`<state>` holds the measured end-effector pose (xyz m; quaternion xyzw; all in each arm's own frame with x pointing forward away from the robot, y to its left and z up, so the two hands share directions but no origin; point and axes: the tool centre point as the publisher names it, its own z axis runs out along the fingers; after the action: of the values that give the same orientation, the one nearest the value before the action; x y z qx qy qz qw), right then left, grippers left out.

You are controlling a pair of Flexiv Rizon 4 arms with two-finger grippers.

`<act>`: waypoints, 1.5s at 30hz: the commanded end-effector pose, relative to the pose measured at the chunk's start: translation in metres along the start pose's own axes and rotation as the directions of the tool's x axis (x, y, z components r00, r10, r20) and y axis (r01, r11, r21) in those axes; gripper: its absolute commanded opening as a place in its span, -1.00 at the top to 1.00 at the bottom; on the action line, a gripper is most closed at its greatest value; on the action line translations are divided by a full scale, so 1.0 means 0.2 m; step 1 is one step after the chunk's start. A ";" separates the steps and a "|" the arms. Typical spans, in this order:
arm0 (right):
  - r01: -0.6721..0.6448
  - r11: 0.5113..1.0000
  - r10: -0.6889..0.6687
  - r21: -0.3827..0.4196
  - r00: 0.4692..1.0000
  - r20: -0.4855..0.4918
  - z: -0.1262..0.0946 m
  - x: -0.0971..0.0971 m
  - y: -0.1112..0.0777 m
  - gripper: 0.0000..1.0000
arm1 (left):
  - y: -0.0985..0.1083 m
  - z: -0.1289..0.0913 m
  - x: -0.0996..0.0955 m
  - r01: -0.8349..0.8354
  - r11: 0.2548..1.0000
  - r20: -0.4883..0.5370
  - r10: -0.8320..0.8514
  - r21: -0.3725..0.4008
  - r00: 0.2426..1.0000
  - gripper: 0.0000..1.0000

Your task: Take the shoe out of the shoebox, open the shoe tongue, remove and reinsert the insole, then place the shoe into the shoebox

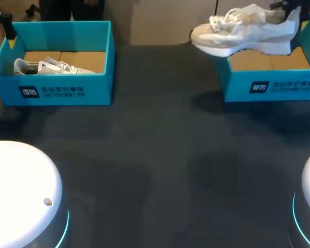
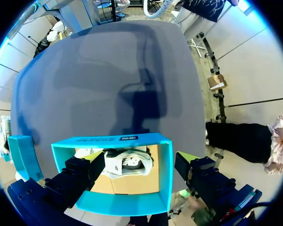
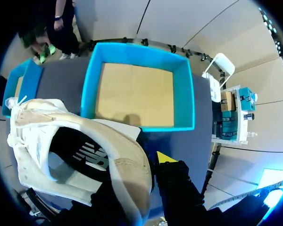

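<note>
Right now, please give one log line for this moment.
right pincer: holds white shoe above right shoebox | left pincer: open over left shoebox

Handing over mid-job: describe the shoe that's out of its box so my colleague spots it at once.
On the dark table, look to the far-right blue shoebox. The white shoe hangs above it, toe pointing left; the other shoe lies down inside the left box.
</note>
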<state>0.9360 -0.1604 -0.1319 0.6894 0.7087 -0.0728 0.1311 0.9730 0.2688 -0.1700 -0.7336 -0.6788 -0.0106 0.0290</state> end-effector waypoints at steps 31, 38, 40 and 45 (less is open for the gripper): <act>-0.089 0.990 0.089 -0.108 0.996 -0.009 -0.03 0.41 -0.55 1.00 | -0.01 0.00 0.00 0.000 1.000 -0.003 0.000 -0.002 1.000 -1.00; -0.032 0.993 0.040 -0.113 0.997 0.065 0.00 0.44 -0.64 1.00 | -0.01 0.00 0.00 0.000 1.000 -0.003 0.000 -0.002 1.000 -1.00; -0.023 0.993 0.031 -0.118 0.998 0.063 0.01 0.46 -0.68 1.00 | -0.01 0.00 0.00 0.000 1.000 -0.003 0.000 -0.002 1.000 -1.00; -0.011 0.992 0.017 -0.125 0.999 0.051 0.06 0.54 -0.81 1.00 | -0.01 0.00 0.00 0.000 1.000 -0.003 0.000 -0.002 1.000 -1.00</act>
<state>0.7855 -0.0675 -0.1791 0.6841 0.7031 -0.0561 0.1856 0.9729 0.2688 -0.1701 -0.7336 -0.6788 -0.0106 0.0290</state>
